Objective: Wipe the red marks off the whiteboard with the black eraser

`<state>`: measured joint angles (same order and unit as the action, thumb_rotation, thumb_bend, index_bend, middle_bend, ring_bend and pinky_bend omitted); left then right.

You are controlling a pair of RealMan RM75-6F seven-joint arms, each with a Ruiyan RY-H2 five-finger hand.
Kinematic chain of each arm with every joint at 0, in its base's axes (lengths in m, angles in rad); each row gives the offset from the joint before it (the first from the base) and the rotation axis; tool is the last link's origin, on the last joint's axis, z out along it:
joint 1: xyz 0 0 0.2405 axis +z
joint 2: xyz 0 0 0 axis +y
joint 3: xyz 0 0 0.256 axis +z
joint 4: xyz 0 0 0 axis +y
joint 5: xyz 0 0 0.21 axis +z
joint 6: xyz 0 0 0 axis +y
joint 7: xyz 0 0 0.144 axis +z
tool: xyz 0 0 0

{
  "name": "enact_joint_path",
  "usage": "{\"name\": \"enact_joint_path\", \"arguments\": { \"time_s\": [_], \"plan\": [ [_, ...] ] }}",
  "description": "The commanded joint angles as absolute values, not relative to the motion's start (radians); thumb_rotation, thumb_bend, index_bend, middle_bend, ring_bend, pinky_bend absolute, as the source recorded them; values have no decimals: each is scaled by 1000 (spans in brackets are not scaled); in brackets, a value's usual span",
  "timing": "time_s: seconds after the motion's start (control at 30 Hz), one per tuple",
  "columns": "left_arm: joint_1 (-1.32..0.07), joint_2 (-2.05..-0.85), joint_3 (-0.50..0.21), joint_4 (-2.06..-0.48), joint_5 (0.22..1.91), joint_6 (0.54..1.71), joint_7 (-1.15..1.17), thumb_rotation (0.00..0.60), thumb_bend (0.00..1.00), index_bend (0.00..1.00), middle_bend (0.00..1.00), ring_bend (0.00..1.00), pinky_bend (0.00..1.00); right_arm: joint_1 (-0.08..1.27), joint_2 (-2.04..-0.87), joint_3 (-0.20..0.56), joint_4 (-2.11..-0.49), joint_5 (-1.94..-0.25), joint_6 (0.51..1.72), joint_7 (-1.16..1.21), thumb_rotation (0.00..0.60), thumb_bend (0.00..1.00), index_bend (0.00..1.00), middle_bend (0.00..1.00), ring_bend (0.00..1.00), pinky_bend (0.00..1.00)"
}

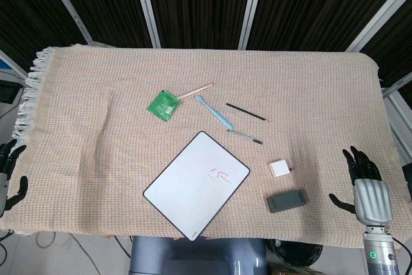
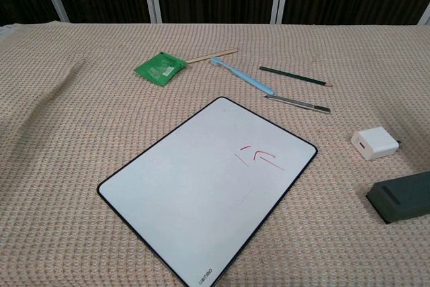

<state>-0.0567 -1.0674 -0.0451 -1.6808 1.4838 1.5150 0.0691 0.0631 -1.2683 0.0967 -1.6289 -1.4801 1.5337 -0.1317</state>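
A white whiteboard [image 1: 193,185] [image 2: 201,186] with a black rim lies tilted on the cloth near the front edge. Short red marks [image 1: 219,174] [image 2: 259,156] sit on its right half. The black eraser [image 1: 287,200] [image 2: 403,196] lies flat to the board's right, touching nothing. My right hand [image 1: 365,181] hovers at the table's right front, fingers spread, well to the right of the eraser and holding nothing. At the far left edge my left hand [image 1: 9,170] shows only partly, fingers apart, empty. Neither hand appears in the chest view.
A white charger cube [image 1: 280,169] [image 2: 373,143] sits just behind the eraser. Further back lie a green packet [image 1: 162,104] [image 2: 160,67], a wooden stick [image 1: 194,91], a blue toothbrush [image 1: 213,111] [image 2: 243,76], a dark pencil [image 1: 245,112] [image 2: 295,76] and a grey pen [image 1: 244,136] [image 2: 297,103].
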Motion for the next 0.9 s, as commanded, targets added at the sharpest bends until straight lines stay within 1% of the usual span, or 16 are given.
{"name": "enact_joint_path", "arguments": {
  "time_s": [0.03, 0.67, 0.9],
  "plan": [
    [-56, -1067, -45, -1681, 1483, 1515, 70, 600, 525, 100, 6, 0, 0, 63, -1268, 97, -1629, -1481, 1534, -131, 600, 108, 0, 5, 10, 148],
    [-55, -1068, -46, -1680, 1486, 1519, 67, 600, 525, 100, 6, 0, 0, 65, -1268, 96, -1629, -1481, 1530, -132, 600, 108, 0, 5, 9, 148],
    [-55, -1068, -45, -1681, 1484, 1517, 69, 600, 525, 100, 6, 0, 0, 72, -1247, 80, -1636, -1496, 1504, -105, 600, 108, 0, 5, 9, 148]
  ]
}}
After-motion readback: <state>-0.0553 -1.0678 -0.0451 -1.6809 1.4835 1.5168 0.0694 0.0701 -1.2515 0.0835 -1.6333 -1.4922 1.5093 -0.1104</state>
